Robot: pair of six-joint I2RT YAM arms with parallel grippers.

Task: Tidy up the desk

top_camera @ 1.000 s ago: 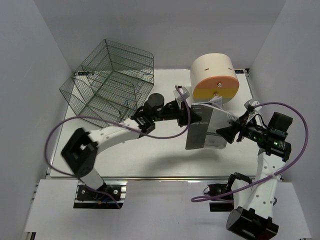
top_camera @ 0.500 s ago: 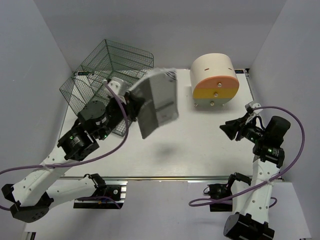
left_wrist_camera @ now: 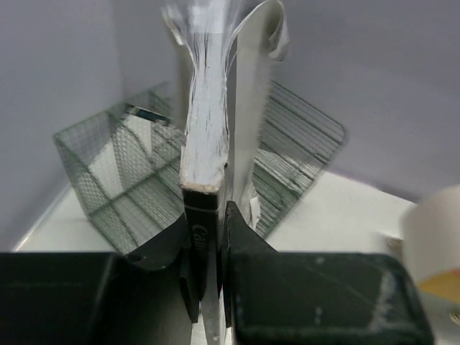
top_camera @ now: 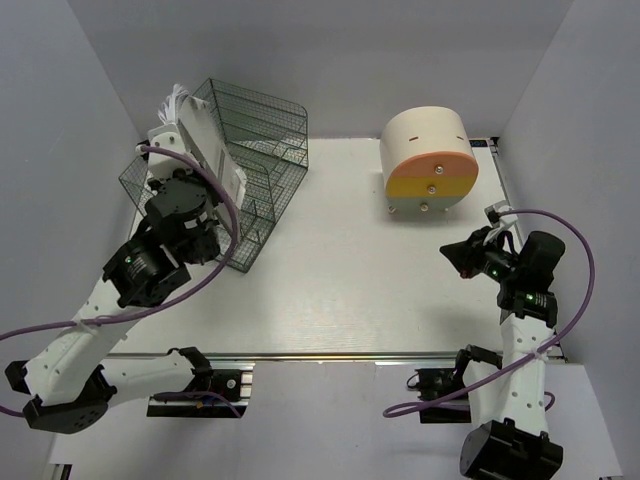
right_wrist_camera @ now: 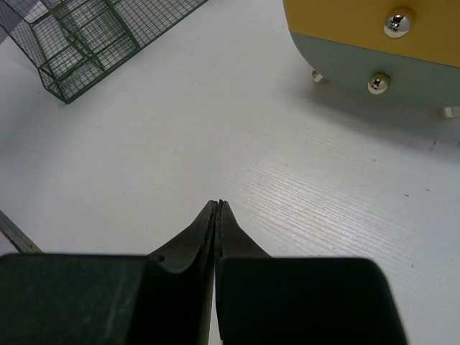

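White worktop (top_camera: 340,290): flat under both arms, metal rail along near edge, carries mesh rack at far left and drawer box at far right.
Mesh rack (top_camera: 255,140): dark green wire, tiered slots, sits in far-left corner.
Drawer box (top_camera: 430,160): round, cream top, orange, yellow and grey-green striped front, small knobs, well apart from rack.
Book (left_wrist_camera: 205,122): thin, dark spine, pale pages fanned at top, held on edge above left side of rack, not touching worktop.
Left hand (left_wrist_camera: 207,215): clenched on lower spine of book, raised over rack.
Right hand (right_wrist_camera: 218,205): closed tight with nothing between fingers, low over bare worktop near drawer box.
Done so far: book off worktop and lined up with rack, judging by position.
Left to do: probably lowering book into a slot and letting go; cannot tell whether any slot entered yet.
Risk: loose pages snagging on wire.
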